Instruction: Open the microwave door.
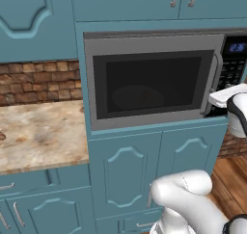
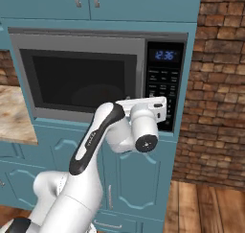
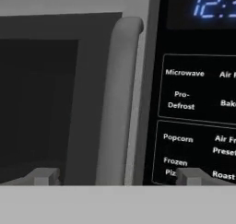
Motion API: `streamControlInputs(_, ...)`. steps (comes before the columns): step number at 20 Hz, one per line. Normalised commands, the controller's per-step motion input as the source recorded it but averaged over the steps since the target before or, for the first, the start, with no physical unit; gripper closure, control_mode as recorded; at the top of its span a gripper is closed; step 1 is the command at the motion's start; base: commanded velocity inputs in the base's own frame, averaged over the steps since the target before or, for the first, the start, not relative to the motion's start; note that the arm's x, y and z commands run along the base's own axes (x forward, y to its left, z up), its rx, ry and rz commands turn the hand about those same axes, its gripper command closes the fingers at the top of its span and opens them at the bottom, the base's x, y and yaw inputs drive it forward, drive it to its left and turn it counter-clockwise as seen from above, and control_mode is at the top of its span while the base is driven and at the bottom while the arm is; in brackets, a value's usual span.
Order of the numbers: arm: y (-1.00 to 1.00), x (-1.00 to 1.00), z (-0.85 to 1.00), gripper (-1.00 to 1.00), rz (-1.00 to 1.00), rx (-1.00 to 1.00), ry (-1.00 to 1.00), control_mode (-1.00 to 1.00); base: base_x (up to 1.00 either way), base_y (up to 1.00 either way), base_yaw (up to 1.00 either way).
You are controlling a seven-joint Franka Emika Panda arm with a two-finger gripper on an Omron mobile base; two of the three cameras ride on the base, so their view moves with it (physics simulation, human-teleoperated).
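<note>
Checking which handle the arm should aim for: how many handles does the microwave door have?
1: the handle, a curved vertical grey bar on the microwave door beside the keypad panel.

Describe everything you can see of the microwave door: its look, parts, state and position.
The microwave door is a wide grey, metal-looking panel with a dark tinted window. Its curved vertical bar handle stands at the right edge beside the black keypad. The door is shut, flush in the teal cabinetry. The open claw straddles the handle without visibly touching it.
</note>
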Motion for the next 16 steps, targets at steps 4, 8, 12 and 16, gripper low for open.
streamControlInputs(4, 0.00, 0.51, -0.11, -1.00, 0.00, 0.00, 0.00, -1.00, 0.00, 0.00, 0.00)
streamControlInputs(8, 0.00, 0.49, -0.04, 1.00, -0.01, 0.00, 0.00, -1.00, 0.00, 0.00, 0.00)
streamControlInputs(12, 0.00, 0.04, 0.00, 1.00, 0.00, 0.00, 0.00, -1.00, 0.00, 0.00, 0.00)
streamControlInputs(16, 0.00, 0.00, 0.00, 1.00, 0.00, 0.00, 0.00, -1.00, 0.00, 0.00, 0.00)
